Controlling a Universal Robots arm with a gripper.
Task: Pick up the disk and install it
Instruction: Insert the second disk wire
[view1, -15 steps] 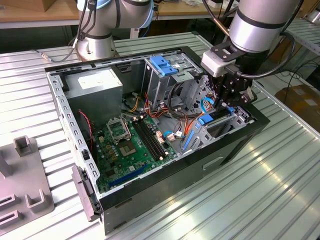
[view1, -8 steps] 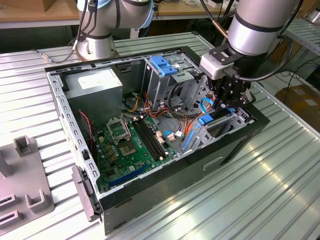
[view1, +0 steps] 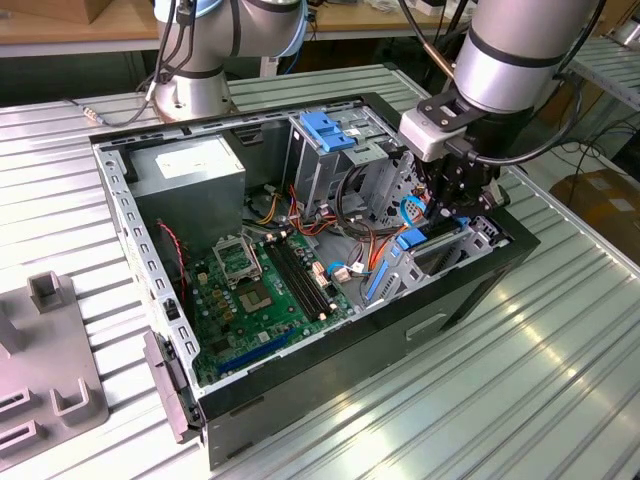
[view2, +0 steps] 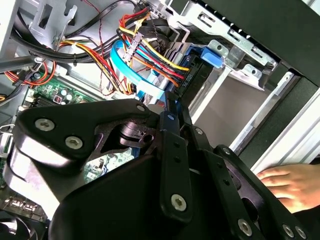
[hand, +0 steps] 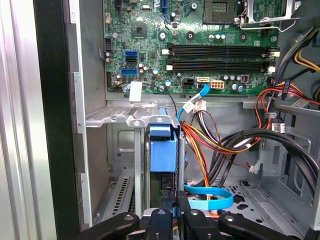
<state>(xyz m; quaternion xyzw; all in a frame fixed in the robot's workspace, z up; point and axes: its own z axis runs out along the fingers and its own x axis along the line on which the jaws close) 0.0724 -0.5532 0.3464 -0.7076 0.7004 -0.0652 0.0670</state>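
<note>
Open computer case (view1: 470, 290): disk (hand: 163, 152) on edge in bay, claw (hand: 176, 209) clamped on it.

A ribbed metal table (view1: 520, 370) is carrying an open desktop computer case (view1: 330, 370) at its centre. A grey fixture plate (view1: 45, 370) with raised blocks is lying at nine o'clock, and the robot arm's base (view1: 190, 95) is standing at twelve o'clock.
</note>
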